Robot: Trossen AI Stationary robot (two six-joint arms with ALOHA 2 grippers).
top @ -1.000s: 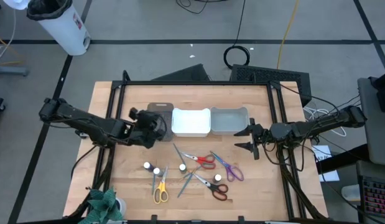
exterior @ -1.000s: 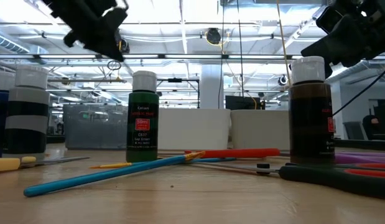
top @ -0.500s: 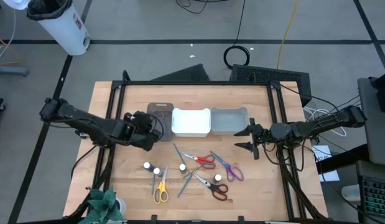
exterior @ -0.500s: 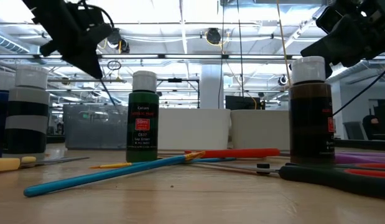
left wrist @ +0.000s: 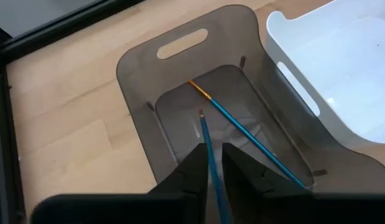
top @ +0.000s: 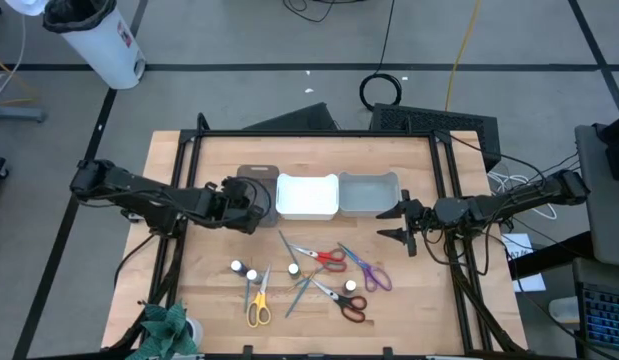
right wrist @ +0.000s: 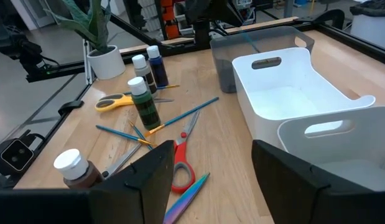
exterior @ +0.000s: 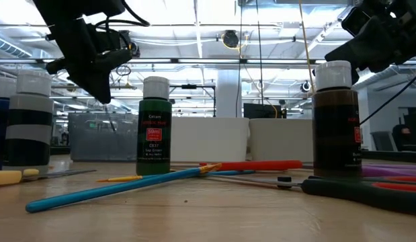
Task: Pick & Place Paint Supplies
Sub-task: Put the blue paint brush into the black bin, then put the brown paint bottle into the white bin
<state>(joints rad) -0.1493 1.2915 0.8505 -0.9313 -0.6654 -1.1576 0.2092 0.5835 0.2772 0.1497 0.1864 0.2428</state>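
Two arms are in frame, only one at work. On the left, the left gripper (top: 251, 198) hangs over the smoky grey bin (top: 251, 176) at the left end of the bin row. The left wrist view shows its fingers starting to open around a thin teal brush (left wrist: 209, 149), tip pointing down into the bin, where a second teal brush (left wrist: 248, 135) already lies slantwise on the floor. Judged from that pose, the brush is being released beside its mate. The high view cannot resolve either brush at the bin, so the wrist view is the sole evidence of the release.

At centre, the white bin (top: 307, 196) and the pale grey bin (top: 369, 193) show no contents. In front of them the remaining supplies lie loose on the worktop (top: 189, 290): white-capped bottles (top: 251, 274), yellow scissors (top: 258, 305), red scissors (top: 324, 256), purple scissors (top: 368, 269), black scissors (top: 344, 301) and several brushes. The low view adds labels and heights of a green bottle (exterior: 154, 126) and a brown bottle (exterior: 335, 119).

On the right, the right gripper (top: 401, 223) waits just beyond the pale grey bin, fingers spread apart and holding nothing.
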